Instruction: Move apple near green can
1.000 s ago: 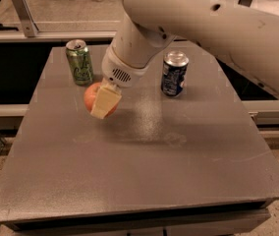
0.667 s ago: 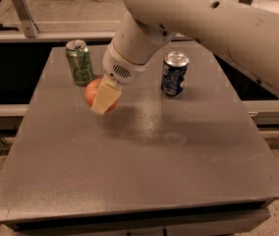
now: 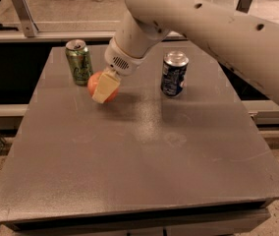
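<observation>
The apple (image 3: 96,82) is red-orange and sits at the back left of the grey table (image 3: 139,151), just right of the green can (image 3: 79,61), which stands upright with a silver top. My gripper (image 3: 105,88) reaches down from the big white arm (image 3: 203,28) and is shut on the apple; one pale finger (image 3: 105,86) covers the apple's front. Whether the apple touches the table is unclear. A small gap separates apple and green can.
A dark blue can (image 3: 173,73) with white markings stands upright to the right of the gripper. A metal rail (image 3: 51,28) and a dark gap run behind the table. Floor shows beyond the table's left and right edges.
The gripper has carried the apple a little farther back over the table, closer to the green can. The cans have not moved.
</observation>
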`<state>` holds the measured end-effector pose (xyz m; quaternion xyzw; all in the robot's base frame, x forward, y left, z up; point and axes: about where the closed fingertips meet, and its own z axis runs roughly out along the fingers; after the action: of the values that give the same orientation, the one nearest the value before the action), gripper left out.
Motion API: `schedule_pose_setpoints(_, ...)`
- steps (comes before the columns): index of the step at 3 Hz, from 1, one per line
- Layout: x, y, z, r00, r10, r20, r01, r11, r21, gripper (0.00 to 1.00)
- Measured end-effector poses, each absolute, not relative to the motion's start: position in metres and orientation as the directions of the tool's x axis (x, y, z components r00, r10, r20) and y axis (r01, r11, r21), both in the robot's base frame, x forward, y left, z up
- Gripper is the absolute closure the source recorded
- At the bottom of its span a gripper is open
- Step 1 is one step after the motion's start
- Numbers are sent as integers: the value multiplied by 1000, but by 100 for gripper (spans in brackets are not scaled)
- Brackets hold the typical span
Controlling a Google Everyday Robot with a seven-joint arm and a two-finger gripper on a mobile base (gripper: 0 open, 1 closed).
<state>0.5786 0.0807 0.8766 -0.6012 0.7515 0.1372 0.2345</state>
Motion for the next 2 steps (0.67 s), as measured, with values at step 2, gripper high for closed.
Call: schedule_pose_setpoints(2, 606, 91, 864, -182, -844, -505, -960, 264, -94, 67)
